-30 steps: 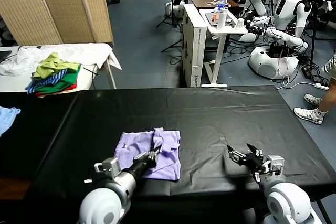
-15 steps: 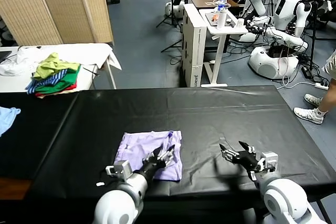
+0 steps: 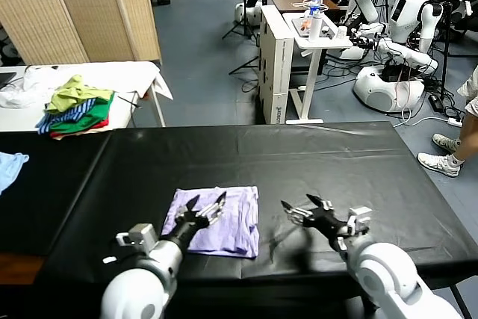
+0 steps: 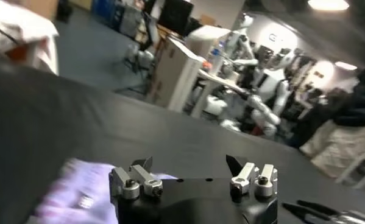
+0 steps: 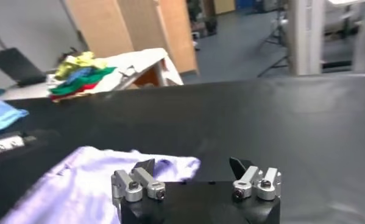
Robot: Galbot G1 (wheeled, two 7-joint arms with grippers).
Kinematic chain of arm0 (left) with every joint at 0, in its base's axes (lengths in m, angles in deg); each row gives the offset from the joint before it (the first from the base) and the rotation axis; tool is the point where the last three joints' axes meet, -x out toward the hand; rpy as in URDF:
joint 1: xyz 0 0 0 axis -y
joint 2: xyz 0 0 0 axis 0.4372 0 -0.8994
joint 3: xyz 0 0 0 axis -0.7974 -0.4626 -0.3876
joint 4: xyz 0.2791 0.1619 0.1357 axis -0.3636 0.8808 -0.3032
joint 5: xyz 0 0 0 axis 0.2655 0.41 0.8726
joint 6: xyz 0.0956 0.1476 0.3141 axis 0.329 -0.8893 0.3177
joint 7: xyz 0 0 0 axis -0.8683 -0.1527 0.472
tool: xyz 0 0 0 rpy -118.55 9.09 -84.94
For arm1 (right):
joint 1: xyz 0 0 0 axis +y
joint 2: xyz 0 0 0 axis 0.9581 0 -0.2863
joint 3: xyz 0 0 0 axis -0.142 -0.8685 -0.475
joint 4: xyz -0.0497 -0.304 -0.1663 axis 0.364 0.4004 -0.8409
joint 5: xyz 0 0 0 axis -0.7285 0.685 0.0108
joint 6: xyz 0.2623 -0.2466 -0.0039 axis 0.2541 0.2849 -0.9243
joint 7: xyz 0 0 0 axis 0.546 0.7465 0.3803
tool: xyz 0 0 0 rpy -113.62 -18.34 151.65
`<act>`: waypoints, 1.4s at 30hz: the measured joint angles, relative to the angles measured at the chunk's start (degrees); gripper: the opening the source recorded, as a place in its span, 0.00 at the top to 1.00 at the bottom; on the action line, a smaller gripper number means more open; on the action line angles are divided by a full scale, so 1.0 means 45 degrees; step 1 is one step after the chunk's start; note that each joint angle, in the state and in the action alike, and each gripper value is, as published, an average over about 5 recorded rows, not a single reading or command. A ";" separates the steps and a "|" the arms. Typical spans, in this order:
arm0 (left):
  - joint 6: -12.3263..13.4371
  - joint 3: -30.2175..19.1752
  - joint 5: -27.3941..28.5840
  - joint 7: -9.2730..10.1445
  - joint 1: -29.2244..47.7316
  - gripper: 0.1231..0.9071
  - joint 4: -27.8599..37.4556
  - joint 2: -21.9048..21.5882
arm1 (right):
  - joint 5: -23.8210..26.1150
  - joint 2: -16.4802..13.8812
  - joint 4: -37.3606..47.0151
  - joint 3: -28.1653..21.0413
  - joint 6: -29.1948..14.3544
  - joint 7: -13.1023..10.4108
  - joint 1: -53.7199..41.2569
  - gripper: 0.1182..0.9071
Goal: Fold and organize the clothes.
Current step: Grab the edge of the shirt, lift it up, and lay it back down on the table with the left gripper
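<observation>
Where the black table (image 3: pixel 314 156) fills most of the floor in front of the robot, the lavender T-shirt (image 3: pixel 231 223) lies folded into a rough rectangle near its front edge, a little left of centre. Over the shirt's left part hangs the left gripper (image 3: pixel 202 211), fingers spread wide and gripping nothing. Just off the shirt's right edge, above bare black cover, the right gripper (image 3: pixel 305 207) is likewise spread and empty. Away on a white side table sits a multicoloured garment pile (image 3: pixel 76 105).
</observation>
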 joint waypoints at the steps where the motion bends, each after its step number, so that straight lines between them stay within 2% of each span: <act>1: 0.0017 0.0059 0.0122 -0.0012 -0.0062 0.00 -0.0001 -0.0022 | -0.0021 0.0092 0.0094 -0.0243 0.0004 0.0011 -0.0244 0.00; 9: 0.0061 0.0294 0.0831 -0.0043 -0.0567 0.00 0.0178 -0.0108 | -0.0162 0.0848 0.1176 -0.1799 -0.0097 0.0052 -0.1908 0.00; 12: 0.0064 0.0336 0.0996 -0.0031 -0.0712 0.00 0.0265 -0.0189 | -0.0273 0.1114 0.1701 -0.2122 -0.0101 0.0020 -0.2201 0.08; 19: 0.0108 0.0427 0.1404 -0.0019 -0.1089 0.00 0.0290 -0.0015 | -0.0404 0.1564 0.2474 -0.2379 -0.0099 0.0065 -0.2148 0.58; 23: 0.0147 0.0516 0.1501 -0.0020 -0.1193 0.00 0.0292 0.0108 | -0.0028 0.1608 0.2579 -0.2394 -0.0164 -0.0052 -0.2072 0.88; 26: 0.0184 0.0598 0.1544 -0.0025 -0.1214 0.00 0.0308 0.0149 | 0.0700 0.1564 0.2761 -0.2438 -0.0370 -0.0051 -0.2102 0.97; 29: 0.0237 0.0689 0.1598 -0.0031 -0.1202 0.00 0.0343 0.0188 | 0.1324 0.1540 0.2976 -0.2478 -0.0509 0.0075 -0.2141 0.97; 33: 0.0308 0.0781 0.1613 -0.0086 -0.1212 0.00 0.0403 0.0230 | 0.1335 0.1496 0.3007 -0.2440 -0.0526 0.0292 -0.2206 0.94; 35: 0.0393 0.0826 0.1641 -0.0199 -0.1187 0.00 0.0473 0.0246 | 0.1185 0.1409 0.2869 -0.2319 -0.0542 0.0375 -0.2183 0.83; 37: 0.0560 0.0889 0.1699 -0.0419 -0.1132 0.00 0.0581 0.0289 | 0.1026 0.1274 0.2615 -0.2116 -0.0560 0.0421 -0.2087 0.67; 42: 0.1133 0.1124 0.1849 -0.1285 -0.0893 0.00 0.1022 0.0444 | 0.0467 0.0811 0.1582 -0.1270 -0.0617 0.0437 -0.1548 0.29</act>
